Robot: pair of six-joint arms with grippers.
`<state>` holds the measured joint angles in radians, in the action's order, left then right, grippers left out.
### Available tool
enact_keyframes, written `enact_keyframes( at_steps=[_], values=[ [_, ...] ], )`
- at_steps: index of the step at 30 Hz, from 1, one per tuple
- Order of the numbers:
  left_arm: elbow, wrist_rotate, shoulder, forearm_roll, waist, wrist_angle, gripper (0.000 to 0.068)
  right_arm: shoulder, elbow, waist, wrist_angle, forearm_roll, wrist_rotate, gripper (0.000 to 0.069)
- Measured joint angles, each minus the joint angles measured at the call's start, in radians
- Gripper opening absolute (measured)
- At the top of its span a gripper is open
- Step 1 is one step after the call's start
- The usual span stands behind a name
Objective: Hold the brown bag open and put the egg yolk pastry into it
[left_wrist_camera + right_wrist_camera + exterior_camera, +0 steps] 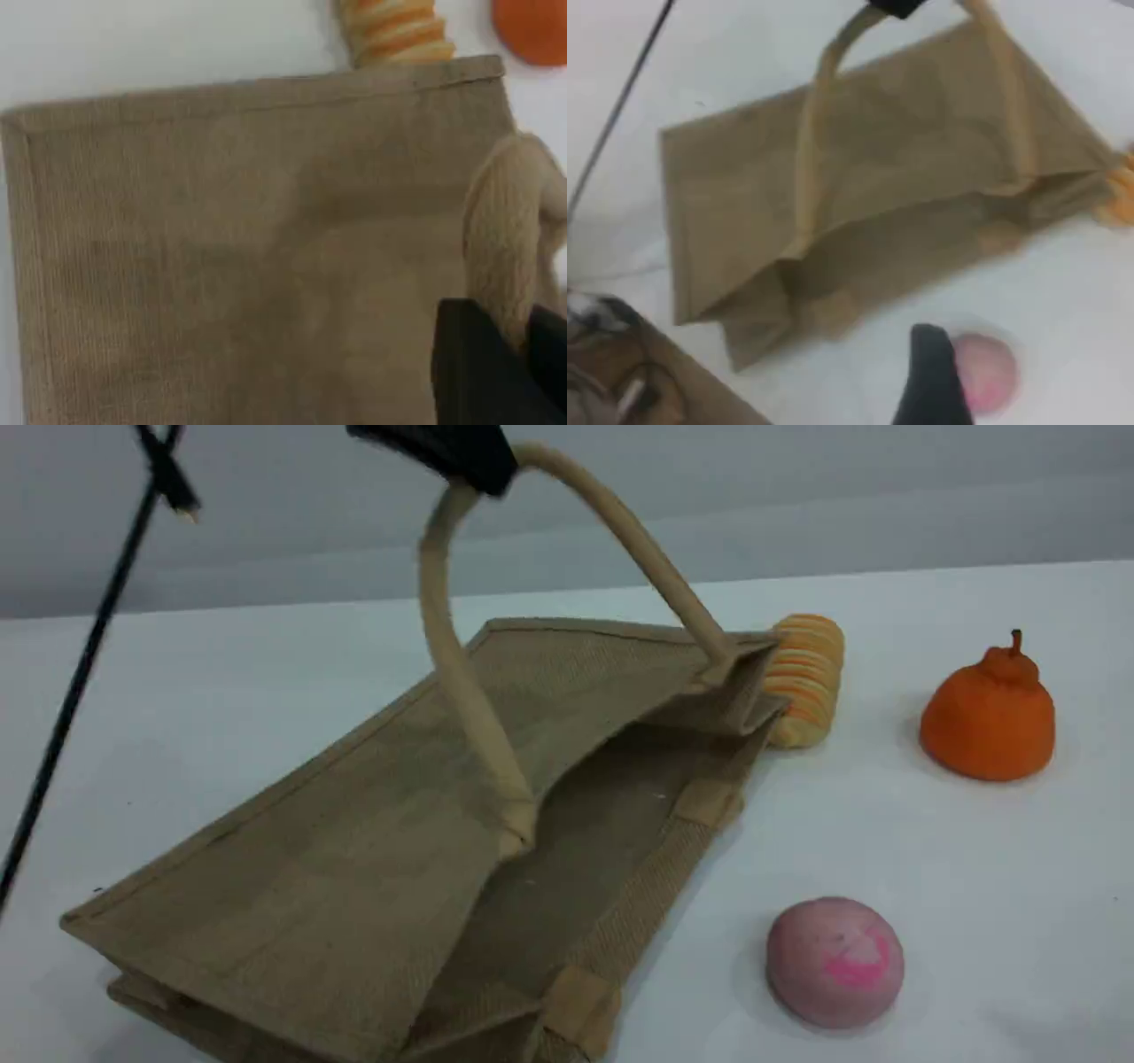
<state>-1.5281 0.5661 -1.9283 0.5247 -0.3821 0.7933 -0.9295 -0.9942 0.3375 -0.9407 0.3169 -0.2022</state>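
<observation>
The brown bag (354, 841) lies on its side on the white table, its mouth facing right and gaping open. My left gripper (461, 456) is at the scene view's top edge, shut on the upper rope handle (443, 629) and holding it up, which lifts the bag's top wall. In the left wrist view the handle (505, 239) runs between my dark fingers (474, 372) above the bag's cloth (248, 248). The right wrist view looks down on the bag (921, 159), with one dark fingertip (935, 372) over the table in front of its mouth. The egg yolk pastry is on the table in front of the bag's mouth.
The pink egg yolk pastry sits in front of the bag's mouth. A ridged orange-striped bread (802, 682) rests against the bag's far corner. An orange pear-shaped item (988, 713) stands at the right. A black cable (89, 646) hangs at the left.
</observation>
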Motion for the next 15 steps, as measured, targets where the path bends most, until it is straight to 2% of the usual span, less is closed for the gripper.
enact_keyframes(
  at_steps=[6,10,15],
  values=[
    [0.000,-0.007,-0.079,-0.001,-0.017,0.014,0.0165,0.108,0.000,0.001,-0.054,-0.166,0.120,0.0447],
    [0.000,-0.005,-0.106,-0.002,-0.039,0.005,0.0273,0.168,0.000,0.001,-0.093,-0.241,0.171,0.0447],
    [-0.001,-0.004,-0.102,-0.021,-0.040,0.002,0.0393,0.205,0.000,0.001,-0.152,-0.276,0.176,0.0447]
  ],
)
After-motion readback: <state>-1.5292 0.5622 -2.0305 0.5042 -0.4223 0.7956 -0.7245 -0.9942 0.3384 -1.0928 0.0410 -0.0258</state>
